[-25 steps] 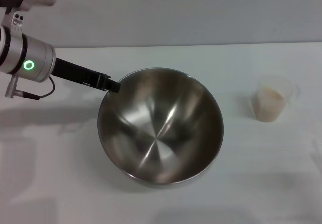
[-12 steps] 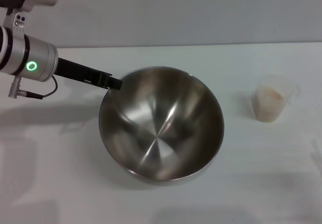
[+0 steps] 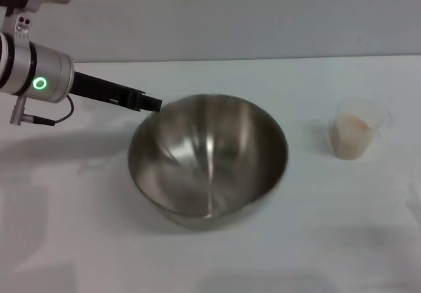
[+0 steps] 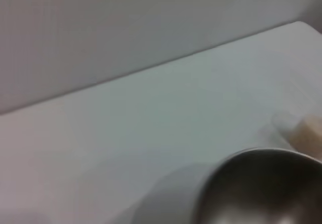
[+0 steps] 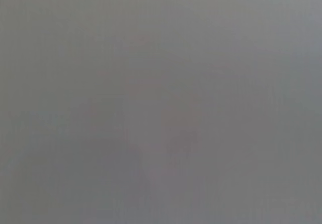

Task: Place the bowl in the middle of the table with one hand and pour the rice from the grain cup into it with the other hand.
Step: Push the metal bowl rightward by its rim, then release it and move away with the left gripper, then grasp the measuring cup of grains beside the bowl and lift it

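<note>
The steel bowl [image 3: 210,155] sits level on the white table [image 3: 79,240], about in its middle. My left gripper [image 3: 152,103] reaches in from the left and ends right at the bowl's far left rim; I cannot tell whether it touches the rim. The bowl's rim also shows in the left wrist view [image 4: 261,183]. The clear grain cup [image 3: 356,128] stands upright to the right of the bowl, with rice [image 3: 351,140] in it. The cup shows faintly in the left wrist view [image 4: 302,129]. My right gripper is out of view; the right wrist view is plain grey.
A grey wall [image 3: 230,16] runs behind the table's far edge. White tabletop lies between the bowl and the cup and in front of the bowl.
The bowl was tilted up toward me with its left rim lifted; it now lies level on the table. The left gripper has shifted slightly up and right along the rim.
</note>
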Robot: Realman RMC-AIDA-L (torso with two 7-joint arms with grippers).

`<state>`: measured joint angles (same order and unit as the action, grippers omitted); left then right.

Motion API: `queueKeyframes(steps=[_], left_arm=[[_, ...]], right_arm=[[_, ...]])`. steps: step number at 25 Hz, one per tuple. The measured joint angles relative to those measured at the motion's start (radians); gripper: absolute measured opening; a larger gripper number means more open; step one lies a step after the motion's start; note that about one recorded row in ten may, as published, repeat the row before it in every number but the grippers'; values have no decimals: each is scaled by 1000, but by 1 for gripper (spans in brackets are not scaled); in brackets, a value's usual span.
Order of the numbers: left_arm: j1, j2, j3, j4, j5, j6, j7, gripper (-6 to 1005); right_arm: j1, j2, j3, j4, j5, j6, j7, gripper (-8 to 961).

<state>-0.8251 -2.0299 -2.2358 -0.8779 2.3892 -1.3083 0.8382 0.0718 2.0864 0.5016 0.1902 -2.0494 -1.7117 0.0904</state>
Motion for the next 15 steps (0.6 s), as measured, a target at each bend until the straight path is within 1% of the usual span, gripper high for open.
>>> queueKeyframes(steps=[1,3,6,9,11,13,14,15], left_arm=[[6,-3,0,-19,-5,-3,2,194],[23,-13,3,-71,-18,-6,3,221],[62,-28,13,-188,-48,-10,6,262],[103,-31,38,-291,-101,-2,29,368],[183,-38,93,-407,-188,63,93,439],[275,-40,169,-498,-275,168,155,490],[361,-39,247,-568,-357,292,215,506],[432,-38,316,-622,-417,400,265,521]], right_arm=[[0,0,0,0,0,0,0,840],[1,0,0,0,0,0,0,839],[1,0,0,0,0,0,0,839],[2,0,0,0,0,0,0,839],[2,0,0,0,0,0,0,839],[3,0,0,0,0,0,0,839],[3,0,0,0,1,0,0,839],[3,0,0,0,3,0,0,840]])
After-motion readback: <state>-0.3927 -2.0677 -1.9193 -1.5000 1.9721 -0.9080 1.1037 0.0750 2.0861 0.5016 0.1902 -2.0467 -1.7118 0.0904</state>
